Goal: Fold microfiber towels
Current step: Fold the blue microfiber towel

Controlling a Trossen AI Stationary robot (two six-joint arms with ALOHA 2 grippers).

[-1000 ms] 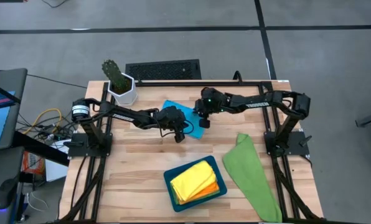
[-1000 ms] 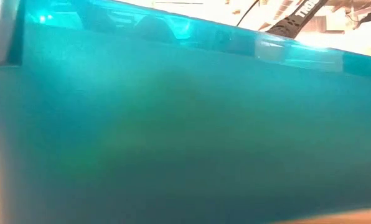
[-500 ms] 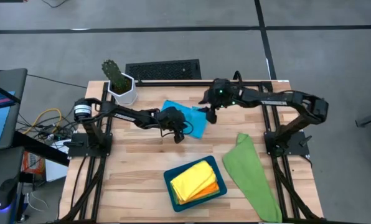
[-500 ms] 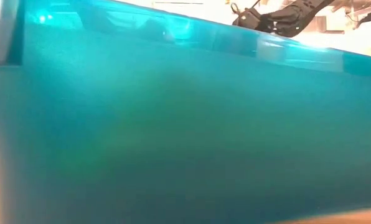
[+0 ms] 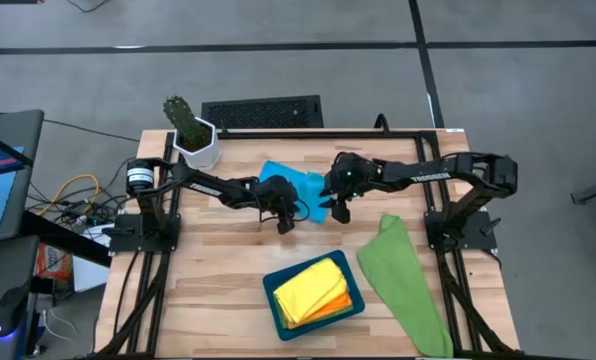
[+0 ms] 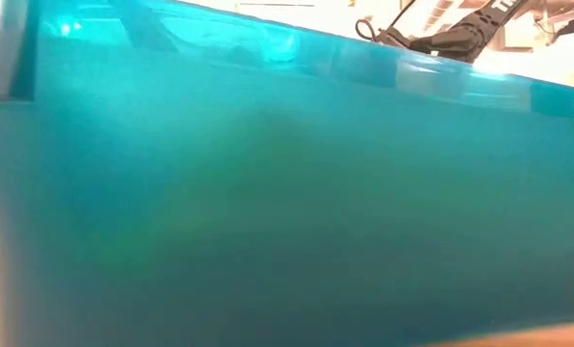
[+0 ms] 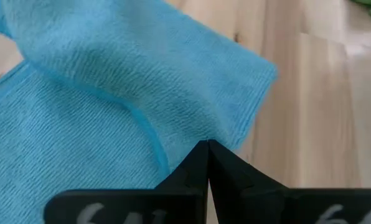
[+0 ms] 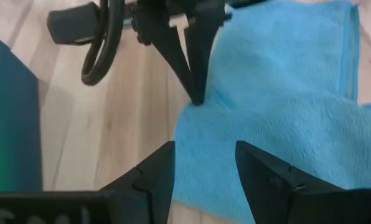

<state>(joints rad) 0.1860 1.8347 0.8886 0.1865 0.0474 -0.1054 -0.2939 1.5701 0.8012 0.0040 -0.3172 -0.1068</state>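
Already yellow and orange towels (image 5: 313,292) are lying folded in the tray (image 5: 274,303) — the blue towel (image 5: 300,187) is getting folded, left gripper (image 5: 286,222) shut at its edge, right gripper (image 5: 337,211) hovering open — the green towel (image 5: 403,280) is waiting.

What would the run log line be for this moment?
left gripper: shut, at blue towel's edge | right gripper: open over same towel | green towel: unfolded | tray: yellow, orange towels

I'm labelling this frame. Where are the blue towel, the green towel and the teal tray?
blue towel (image 5: 296,181): high view, its middle, between the arms.
green towel (image 5: 398,275): high view, its broad middle.
teal tray (image 5: 272,288): high view, its left rim.
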